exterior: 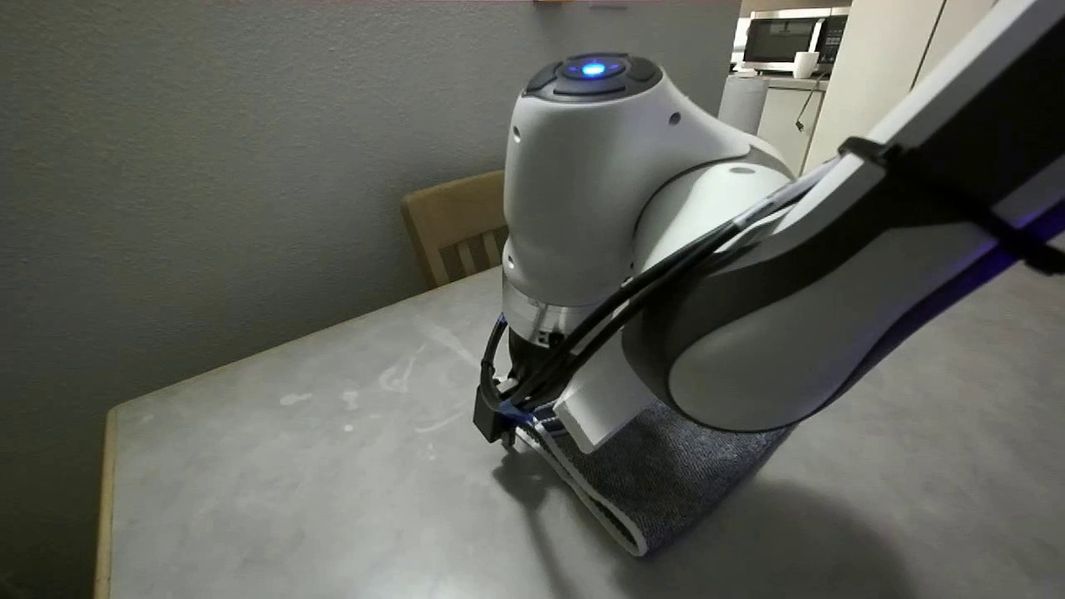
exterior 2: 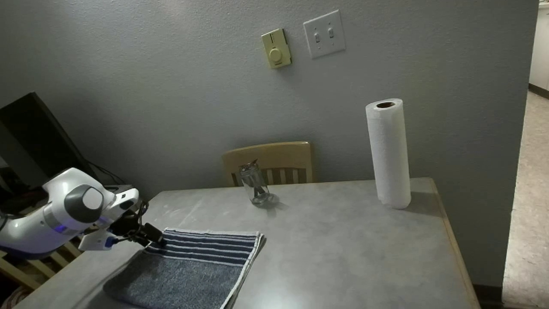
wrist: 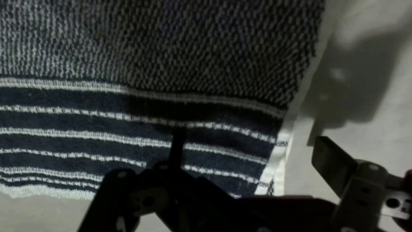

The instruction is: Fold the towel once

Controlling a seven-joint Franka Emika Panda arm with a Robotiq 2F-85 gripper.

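Observation:
The blue-grey towel point(exterior: 691, 457) lies flat on the table, also in the other views point(exterior 2: 184, 274) point(wrist: 80, 106). Its white-striped end is at the far side in an exterior view. Its pale side edge shows more than one layer. My gripper point(wrist: 249, 141) is open at a corner of the striped end. In the wrist view, one finger is over the stripes and the other is over bare table beyond the pale edge. Nothing shows held between them. In the exterior views, the gripper point(exterior: 507, 441) point(exterior 2: 158, 241) is low at that corner. The arm hides part of the towel.
A glass jar with things in it point(exterior 2: 255, 184) stands near the table's back edge. A paper towel roll point(exterior 2: 389, 159) stands at the back right. A wooden chair point(exterior 2: 274, 156) and a grey wall are behind the table point(exterior: 291, 491).

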